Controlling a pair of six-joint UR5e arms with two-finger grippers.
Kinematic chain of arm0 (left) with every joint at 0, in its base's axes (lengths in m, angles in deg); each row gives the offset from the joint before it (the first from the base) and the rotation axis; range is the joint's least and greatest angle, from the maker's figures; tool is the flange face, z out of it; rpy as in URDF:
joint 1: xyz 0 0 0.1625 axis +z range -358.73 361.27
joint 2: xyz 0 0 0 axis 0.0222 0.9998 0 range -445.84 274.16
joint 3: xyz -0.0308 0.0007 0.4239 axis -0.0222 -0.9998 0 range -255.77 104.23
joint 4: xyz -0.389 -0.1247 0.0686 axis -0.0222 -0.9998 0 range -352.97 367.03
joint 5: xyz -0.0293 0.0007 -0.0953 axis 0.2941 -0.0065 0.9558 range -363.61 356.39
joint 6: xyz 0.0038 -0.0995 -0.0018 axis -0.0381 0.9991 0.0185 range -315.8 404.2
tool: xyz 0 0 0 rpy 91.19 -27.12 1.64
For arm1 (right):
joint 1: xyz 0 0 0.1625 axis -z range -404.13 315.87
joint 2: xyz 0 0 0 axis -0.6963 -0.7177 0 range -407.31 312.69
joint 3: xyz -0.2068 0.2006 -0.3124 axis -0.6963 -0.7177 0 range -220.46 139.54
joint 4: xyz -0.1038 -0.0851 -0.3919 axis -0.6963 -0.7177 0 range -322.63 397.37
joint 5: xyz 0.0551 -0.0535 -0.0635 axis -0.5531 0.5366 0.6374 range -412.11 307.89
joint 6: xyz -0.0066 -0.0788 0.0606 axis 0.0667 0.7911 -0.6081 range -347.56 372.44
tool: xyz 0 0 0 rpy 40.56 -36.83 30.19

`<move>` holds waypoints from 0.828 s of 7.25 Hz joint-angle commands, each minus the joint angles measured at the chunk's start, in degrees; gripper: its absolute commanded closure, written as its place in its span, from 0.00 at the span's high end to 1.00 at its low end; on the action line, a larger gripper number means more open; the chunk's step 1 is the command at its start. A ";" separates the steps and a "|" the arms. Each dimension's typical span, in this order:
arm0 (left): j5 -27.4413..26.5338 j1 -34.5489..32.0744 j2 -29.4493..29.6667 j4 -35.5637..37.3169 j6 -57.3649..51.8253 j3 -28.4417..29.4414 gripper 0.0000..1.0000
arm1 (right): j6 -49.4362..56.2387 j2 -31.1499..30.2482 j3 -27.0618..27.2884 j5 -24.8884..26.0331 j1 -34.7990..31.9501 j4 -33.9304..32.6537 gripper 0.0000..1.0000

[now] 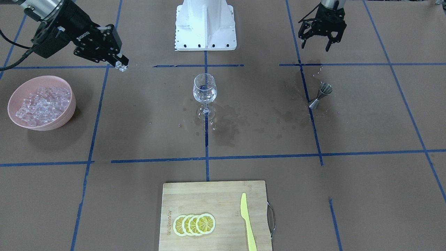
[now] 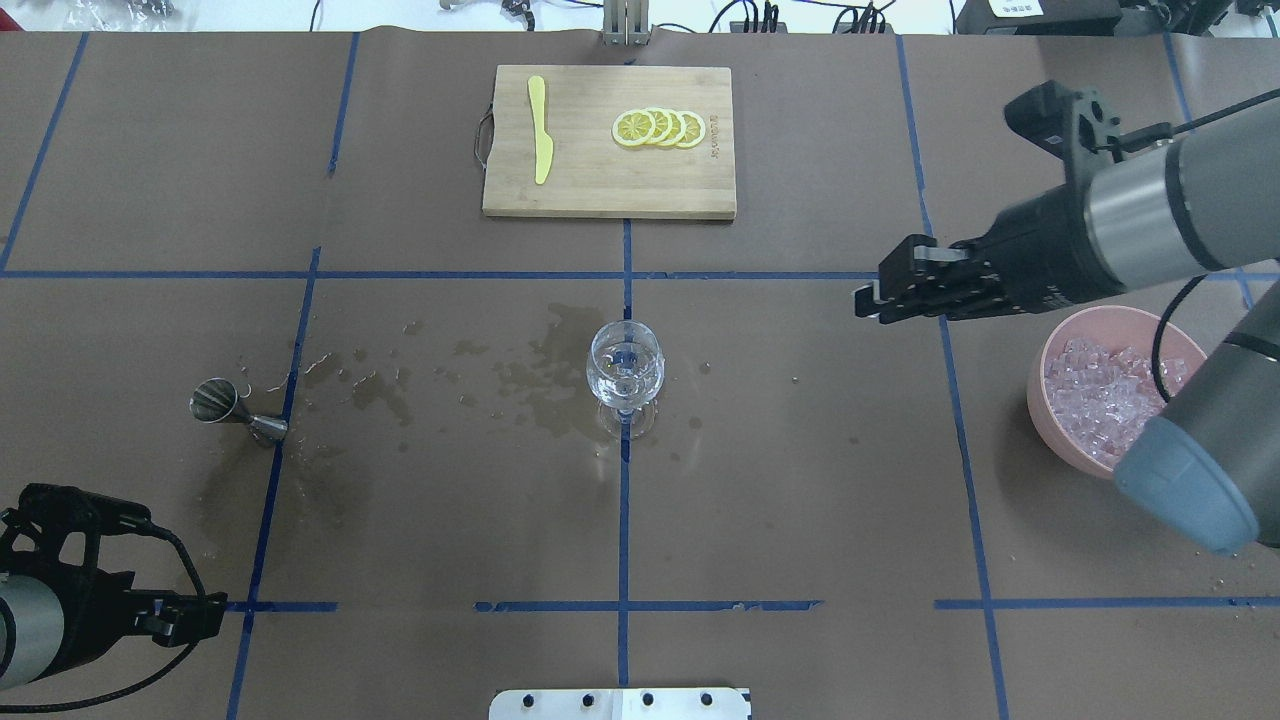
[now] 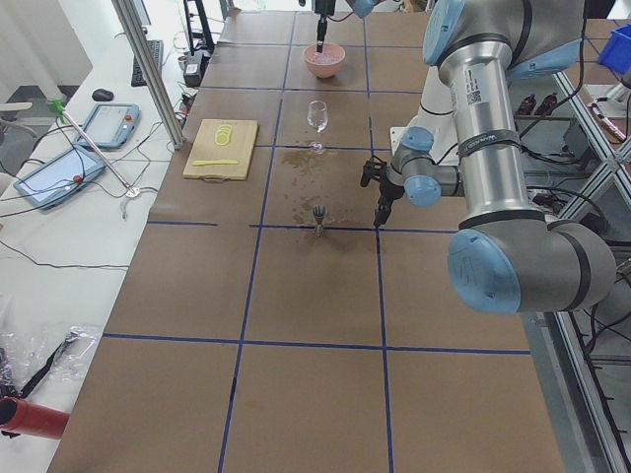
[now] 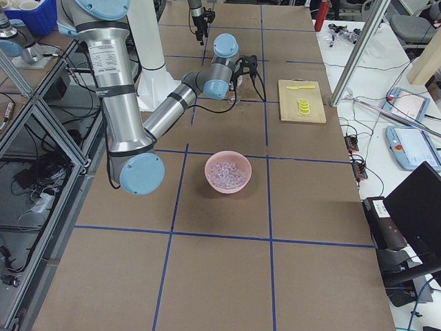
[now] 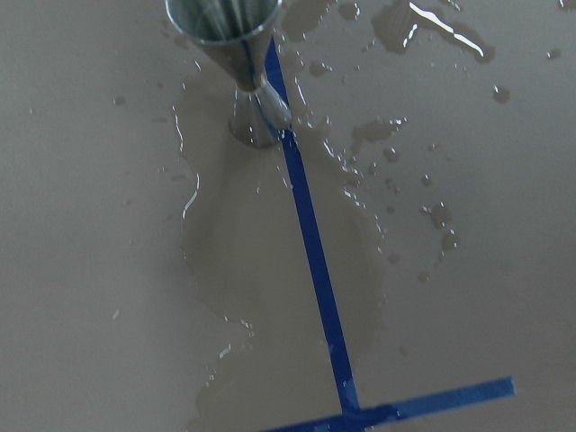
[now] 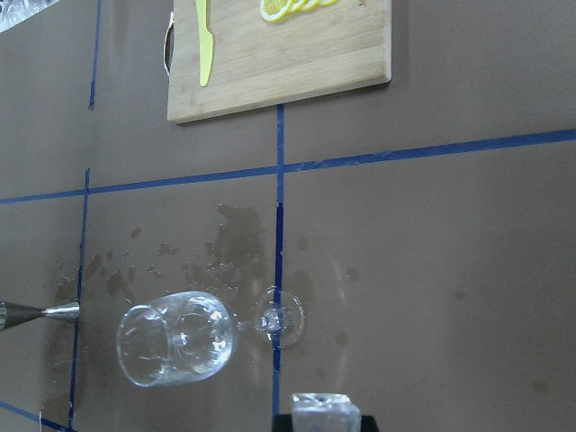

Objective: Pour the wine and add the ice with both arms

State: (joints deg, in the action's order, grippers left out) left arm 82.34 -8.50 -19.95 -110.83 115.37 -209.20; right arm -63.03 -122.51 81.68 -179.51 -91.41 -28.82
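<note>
Right gripper (image 1: 121,65) pinches cube (image 6: 326,413), hangs high between bowl (image 1: 14,101) and glass (image 1: 204,89): likely set for drop.

Overhead: glass centre, wine (image 1: 204,94) inside; bowl 3 o'clock, jigger (image 1: 320,96) 9.

Left gripper (image 1: 315,44) fingers apart, parked 8 o'clock, leaving glass clear.

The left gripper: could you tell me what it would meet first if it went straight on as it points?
The left gripper points straight down, so it would probably meet the wet table top beside the blue tape first. The jigger seems to stand clear to one side, though depth is unclear.
</note>
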 commanded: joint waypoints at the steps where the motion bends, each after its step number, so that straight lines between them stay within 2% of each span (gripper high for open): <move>1: 6.03 -6.62 0.55 0.79 -7.04 -1.31 1.00 | -0.47 6.62 -0.14 6.09 5.50 -7.27 0.00; 2: 10.94 -12.58 0.73 0.88 -12.84 -1.22 1.00 | -0.55 8.12 -0.41 8.64 7.71 -8.68 0.00; 4: 14.83 -19.47 2.04 3.23 -21.65 -0.35 1.00 | -0.56 11.55 -1.54 12.34 10.70 -12.02 0.00; 5: 18.25 -25.94 6.14 7.26 -28.04 0.09 1.00 | -0.73 12.43 -2.16 13.83 11.85 -12.21 0.00; 6: 18.72 -31.66 9.66 11.91 -34.63 0.96 1.00 | -0.73 13.05 -2.69 14.46 12.47 -12.21 0.00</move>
State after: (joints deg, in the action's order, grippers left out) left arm 99.16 -33.25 -14.32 -103.91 88.39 -209.07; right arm -63.70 -110.50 79.70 -166.31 -80.04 -40.70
